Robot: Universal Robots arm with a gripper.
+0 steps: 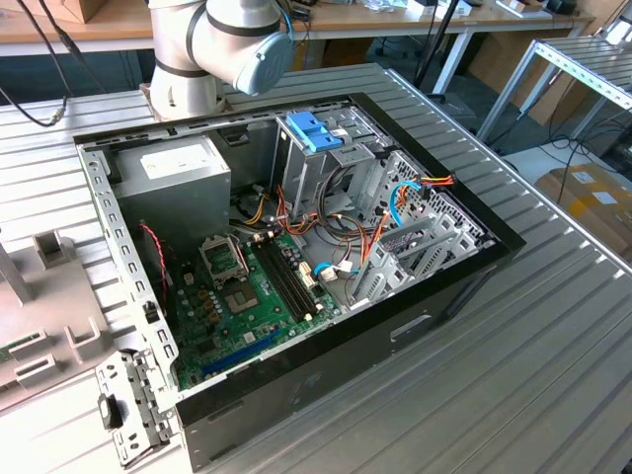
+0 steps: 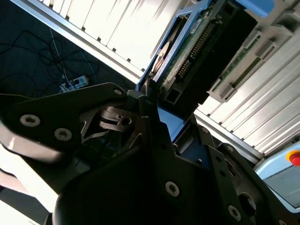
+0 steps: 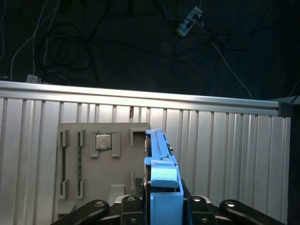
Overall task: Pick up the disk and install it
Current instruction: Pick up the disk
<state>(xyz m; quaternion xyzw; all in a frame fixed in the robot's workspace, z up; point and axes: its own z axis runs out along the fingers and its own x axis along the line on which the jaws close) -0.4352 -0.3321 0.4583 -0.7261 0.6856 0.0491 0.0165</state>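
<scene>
In the exterior view the arm (image 1: 212, 44) is cut off by the frame just above its base and first joint, behind the open computer case (image 1: 444, 286). In the first wrist view the disk (image 3: 158, 150) shows edge-on, and in the second its underside shows, so its label is hidden. The first wrist view shows mostly its blue side rail, and the second shows its green circuit board and connector. Its far end hangs well above the grey tray (image 3: 84, 140).

The gripper (image 3: 163, 204) has its fingers closed in on the disk, pinching it by the blue rail. The fingers point toward the slatted table (image 3: 225, 154), holding the disk over the tray's edge, beside a chip (image 3: 103, 141) seated in the tray.
</scene>
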